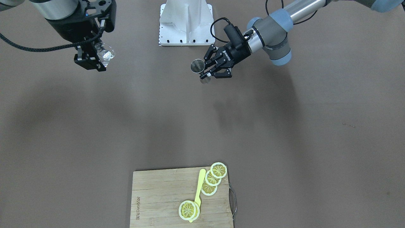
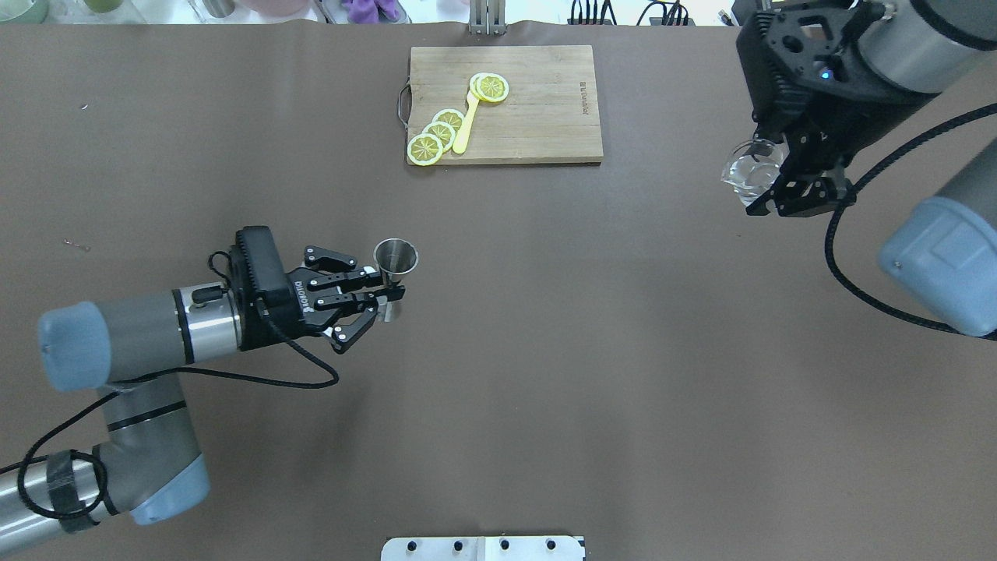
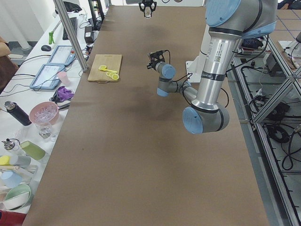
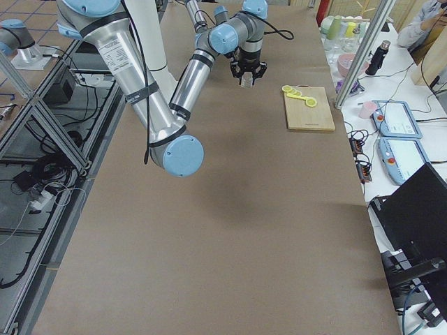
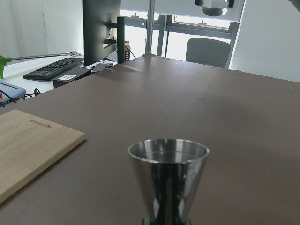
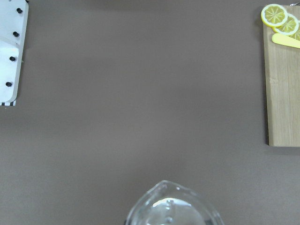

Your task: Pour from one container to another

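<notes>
— Where do we stand, starting at the fingers?

— Our left gripper (image 2: 387, 294) has its fingers clamped on the narrow waist of the steel jigger (image 2: 396, 261), which stands upright with its mouth open to the ceiling. Taking the overhead view as our dial, it sits at about 9 o'clock, and its shadow lies well apart from it, so we judge it clear of the table (image 2: 545, 366).

— And the other side?

— The right gripper (image 2: 783, 199) is closed on the wall of the glass pouring cup (image 2: 749, 171), out at 2 o'clock and also raised. The two vessels are well apart. (Whether the cup holds any liquid we cannot tell; it is too clear.)

— How will they handle?

— We judge the jigger light, stiff and slick, so the waist is the right hold, because the flare above and below stops it sliding. The glass is smooth and breakable: we would grip firmly but not hard, and tip it toward its spout.

— Anything else?

— A cutting board (image 2: 537, 125) with lemon slices (image 2: 492, 87) lies at 12 o'clock, away from both.
</notes>
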Robot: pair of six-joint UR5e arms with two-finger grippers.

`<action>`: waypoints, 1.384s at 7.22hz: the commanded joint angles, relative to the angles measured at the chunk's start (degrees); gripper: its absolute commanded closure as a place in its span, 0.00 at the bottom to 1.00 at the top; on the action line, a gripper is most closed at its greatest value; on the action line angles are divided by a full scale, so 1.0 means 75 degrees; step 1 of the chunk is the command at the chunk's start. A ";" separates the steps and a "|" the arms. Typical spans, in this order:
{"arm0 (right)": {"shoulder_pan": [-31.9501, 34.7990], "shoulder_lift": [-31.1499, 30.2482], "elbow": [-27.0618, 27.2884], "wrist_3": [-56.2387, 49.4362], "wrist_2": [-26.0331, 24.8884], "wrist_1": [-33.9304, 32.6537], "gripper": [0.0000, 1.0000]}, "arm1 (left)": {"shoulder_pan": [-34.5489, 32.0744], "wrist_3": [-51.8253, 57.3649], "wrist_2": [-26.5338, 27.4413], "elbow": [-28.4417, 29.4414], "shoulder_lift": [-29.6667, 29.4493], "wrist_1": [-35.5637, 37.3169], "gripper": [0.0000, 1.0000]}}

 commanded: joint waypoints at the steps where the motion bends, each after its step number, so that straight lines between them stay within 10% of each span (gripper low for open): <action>1: 0.0544 -0.0672 0.0146 -0.0091 0.0475 0.0753 1.00 | -0.0257 0.0047 0.0018 -0.0580 0.1162 -0.0335 1.00; 10: 0.2172 -0.3546 -0.1092 -0.0688 0.2782 0.4798 1.00 | 0.0877 -0.0290 0.4043 -0.0442 0.2725 -0.1497 1.00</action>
